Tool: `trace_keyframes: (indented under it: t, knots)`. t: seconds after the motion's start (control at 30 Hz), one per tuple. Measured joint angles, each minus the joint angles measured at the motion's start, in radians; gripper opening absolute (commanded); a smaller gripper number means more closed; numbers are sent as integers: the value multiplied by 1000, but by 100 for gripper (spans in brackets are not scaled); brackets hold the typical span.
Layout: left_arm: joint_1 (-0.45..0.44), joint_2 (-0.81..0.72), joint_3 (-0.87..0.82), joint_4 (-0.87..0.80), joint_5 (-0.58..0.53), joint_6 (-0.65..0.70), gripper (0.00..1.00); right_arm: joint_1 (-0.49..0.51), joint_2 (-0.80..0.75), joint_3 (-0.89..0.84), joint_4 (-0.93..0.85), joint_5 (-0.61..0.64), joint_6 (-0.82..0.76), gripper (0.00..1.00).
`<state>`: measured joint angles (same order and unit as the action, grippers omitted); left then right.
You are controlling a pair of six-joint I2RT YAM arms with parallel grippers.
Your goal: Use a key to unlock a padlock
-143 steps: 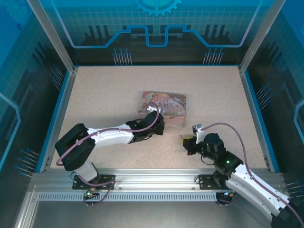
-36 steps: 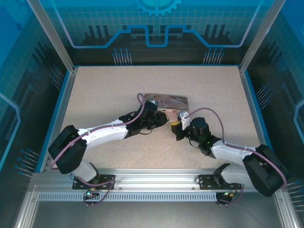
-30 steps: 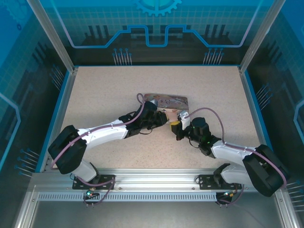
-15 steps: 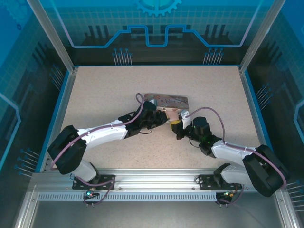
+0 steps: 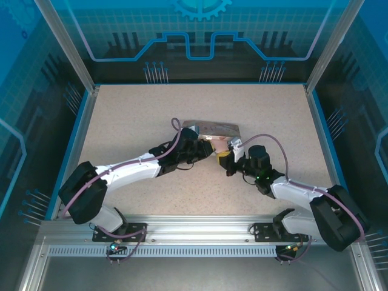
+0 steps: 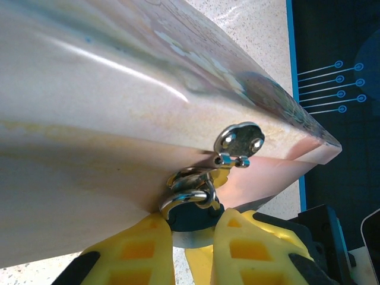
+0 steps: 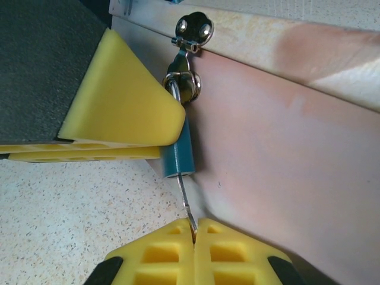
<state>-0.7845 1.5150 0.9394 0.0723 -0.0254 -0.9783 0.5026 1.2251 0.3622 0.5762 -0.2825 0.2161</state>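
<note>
The padlock [image 7: 178, 151] has a small teal-blue body and a silver shackle [image 6: 187, 196] hooked through the hasp [image 6: 239, 139] on the front wall of the pink tin [image 5: 212, 128]. My left gripper [image 6: 193, 243] is shut on the padlock body [image 6: 193, 217], one yellow finger [image 7: 119, 95] on each side. The key [image 7: 186, 202] is a thin metal blade. Its tip sits in the bottom of the padlock and its other end is pinched in my shut right gripper [image 7: 194, 234]. Both grippers meet at the tin's near edge, the left gripper [image 5: 208, 151] facing the right gripper [image 5: 223, 157].
The tin [image 6: 89, 119] is tipped up and its pink front wall [image 7: 285, 148] stands right beside both grippers. Speckled tabletop [image 5: 133, 121] lies all around, bounded by blue walls [image 5: 79, 127].
The tin's near edge has tipped up further, so its lid looks narrower from above. Both grippers have shifted slightly toward the far side, still closed on padlock and key.
</note>
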Motion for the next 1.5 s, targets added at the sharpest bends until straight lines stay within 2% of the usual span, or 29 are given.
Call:
trace_keyframes:
  t: [0.8, 1.07, 1.27, 1.5]
  knots:
    - [4, -2, -25, 21, 14, 0, 0, -52, 63, 25, 3, -105, -3, 0]
    - [-10, 10, -26, 63, 54, -11, 1, -29, 71, 42, 21, -116, -4, 0]
    - [-14, 10, -26, 66, 56, -8, 6, -29, 95, 45, 42, -115, 3, 0]
    - [-6, -23, -34, 21, 39, 37, 20, -30, 103, 24, 58, -98, 8, 0]
